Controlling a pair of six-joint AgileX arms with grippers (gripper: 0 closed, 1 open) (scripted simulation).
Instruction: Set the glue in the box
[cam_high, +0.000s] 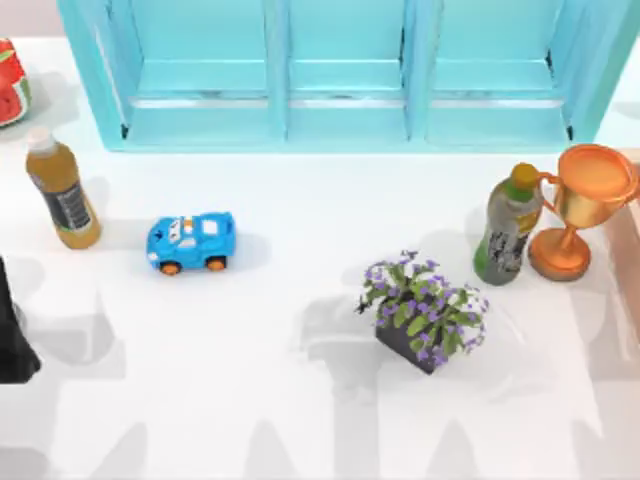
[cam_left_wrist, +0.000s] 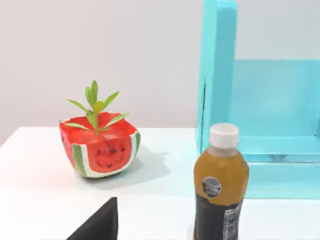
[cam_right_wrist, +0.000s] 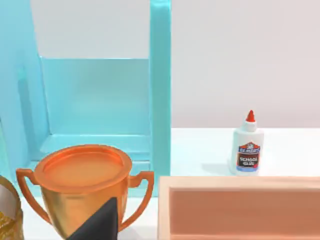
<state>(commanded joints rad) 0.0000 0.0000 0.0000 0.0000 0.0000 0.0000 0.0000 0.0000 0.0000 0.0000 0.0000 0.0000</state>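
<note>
- standing upright on the white table (cam_right_wrist: 290, 150), the glue (cam_right_wrist: 246, 145) is a white bottle with a red tip, seen in the right wrist view.
- the glue is just behind the far wall of the pink box (cam_right_wrist: 240, 207), not in it.
- the gold cup (cam_right_wrist: 85, 187) stands beside the box, in front of the blue shelf (cam_right_wrist: 160, 90).
- the left arm (cam_high: 12, 335) sits at the table's left edge, near the juice bottle (cam_high: 62, 190).
- i cannot tell if either arm's fingers are open or closed, or if they hold anything.
- a blue toy car (cam_high: 191, 241), a flower pot (cam_high: 424, 310) and a green bottle (cam_high: 508, 225) stand on the table.
- a watermelon pot (cam_left_wrist: 99, 146) sits by the shelf.
</note>
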